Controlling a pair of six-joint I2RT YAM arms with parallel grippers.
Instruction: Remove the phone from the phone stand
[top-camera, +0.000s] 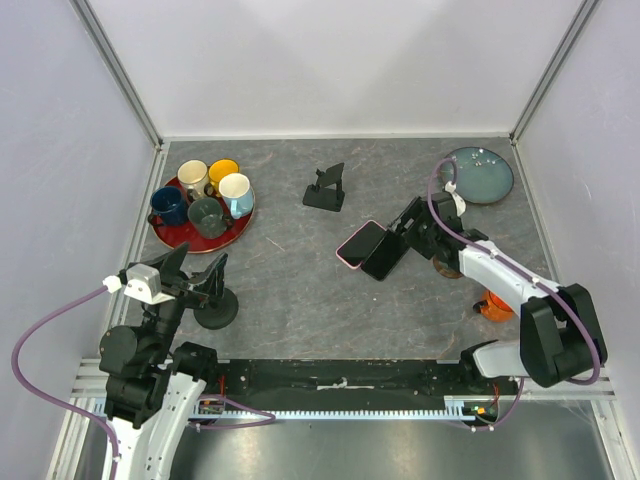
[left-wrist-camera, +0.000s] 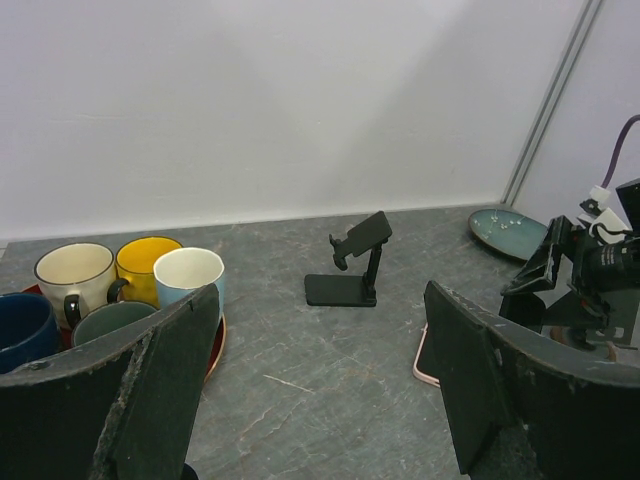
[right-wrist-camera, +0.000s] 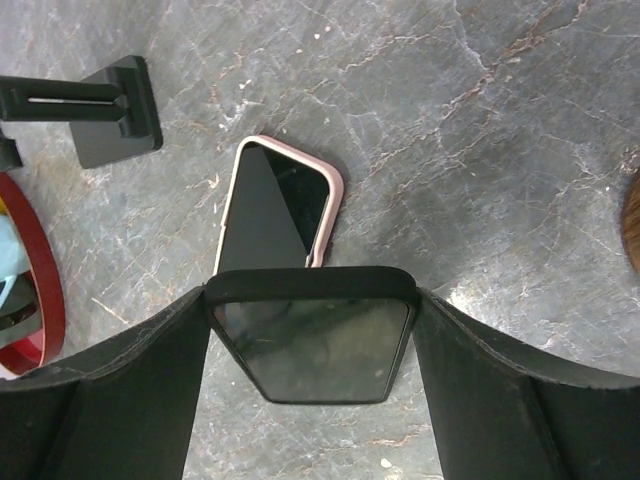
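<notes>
Lab test cell, my workplace: white panel walls (top-camera: 330, 60) at 12 o'clock, aluminium corner posts (top-camera: 120, 70), grey tabletop (top-camera: 290, 290), base rail (top-camera: 340, 412) at 6 o'clock.

Matt stone-look counter (top-camera: 290, 290), glossy ware and screens.
Counter grey, veined, dull; phone (right-wrist-camera: 312, 345) screen glossy black glass, second phone (right-wrist-camera: 275, 205) in smooth pink case; stand (top-camera: 326, 188) matt black; mugs (top-camera: 208, 215) and plate (top-camera: 480, 173) glazed, shiny; tray (top-camera: 178, 238) glossy red; fingers (left-wrist-camera: 160, 390) of left end effector (left-wrist-camera: 320, 300) matt black, scuffed.

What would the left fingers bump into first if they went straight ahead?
Probably the white back wall, straight ahead between the open left fingers, though depth is unclear.
</notes>
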